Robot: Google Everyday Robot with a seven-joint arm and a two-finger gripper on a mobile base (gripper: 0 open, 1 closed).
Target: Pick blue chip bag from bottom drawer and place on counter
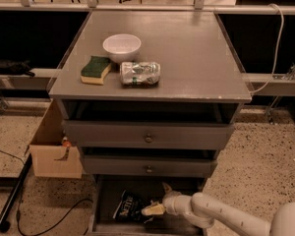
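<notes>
The blue chip bag [127, 206], dark with white lettering, lies on the floor of the pulled-out bottom drawer [105, 200]. My gripper [159, 199] is inside that drawer, just right of the bag. Its fingers are spread: one pale fingertip [151, 210] is at the bag's right edge and the other points up toward the drawer above. It holds nothing. The white arm comes in from the lower right. The grey counter [191, 53] tops the cabinet.
On the counter stand a white bowl [121, 46], a green and yellow sponge [96, 69] and a crushed silver-green can [139, 73]. The two knobbed drawers [148, 137] above stand slightly open. A cardboard box [54, 154] and a black cable [49, 220] are on the floor to the left.
</notes>
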